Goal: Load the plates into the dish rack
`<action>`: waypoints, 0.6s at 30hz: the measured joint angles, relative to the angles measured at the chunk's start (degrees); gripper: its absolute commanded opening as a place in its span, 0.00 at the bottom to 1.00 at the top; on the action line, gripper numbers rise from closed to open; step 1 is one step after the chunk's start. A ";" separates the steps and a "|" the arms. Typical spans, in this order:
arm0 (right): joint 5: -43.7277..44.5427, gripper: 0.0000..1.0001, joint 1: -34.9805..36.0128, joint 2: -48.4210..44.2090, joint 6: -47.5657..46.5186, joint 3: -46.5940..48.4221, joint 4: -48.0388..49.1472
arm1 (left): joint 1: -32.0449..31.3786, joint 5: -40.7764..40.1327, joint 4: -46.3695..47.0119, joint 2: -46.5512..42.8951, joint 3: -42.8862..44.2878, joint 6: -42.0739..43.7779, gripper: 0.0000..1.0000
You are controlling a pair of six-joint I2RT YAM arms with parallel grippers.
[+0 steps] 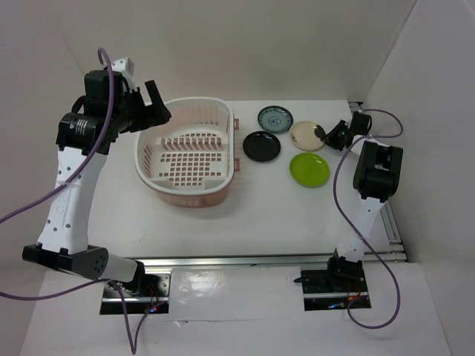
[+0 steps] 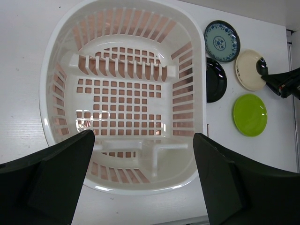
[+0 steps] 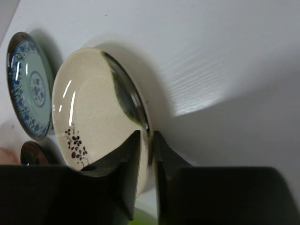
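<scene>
The dish rack (image 1: 223, 180) stands left of centre with nothing in it; it also fills the left wrist view (image 2: 197, 101). Right of it lie the blue-green plate (image 1: 275, 118), the black plate (image 1: 262, 146), the cream plate (image 1: 305, 136) and the lime green plate (image 1: 309, 170). My right gripper (image 1: 328, 136) is shut on the cream plate's right rim; in the right wrist view its fingers (image 3: 126, 159) pinch the rim of the cream plate (image 3: 89, 126). My left gripper (image 1: 154, 105) is open and empty, high above the rack's left end.
The table's right edge has a metal rail (image 1: 395, 230) beside the right arm. A white wall backs the table. The blue-green plate (image 3: 29, 84) and black plate (image 3: 30, 153) show left of the cream one in the right wrist view.
</scene>
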 measured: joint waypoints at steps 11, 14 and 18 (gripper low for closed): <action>2.01 0.00 0.11 1.27 1.42 2.82 -3.23 | 0.00 0.63 -0.02 0.39 0.00 0.02 1.00; 3.52 0.00 0.22 1.25 1.79 3.54 -4.50 | 0.00 0.63 0.00 0.39 0.00 0.02 1.00; 7.10 0.00 0.68 0.00 3.28 3.74 -6.88 | 0.00 0.63 0.00 0.39 0.00 0.02 1.00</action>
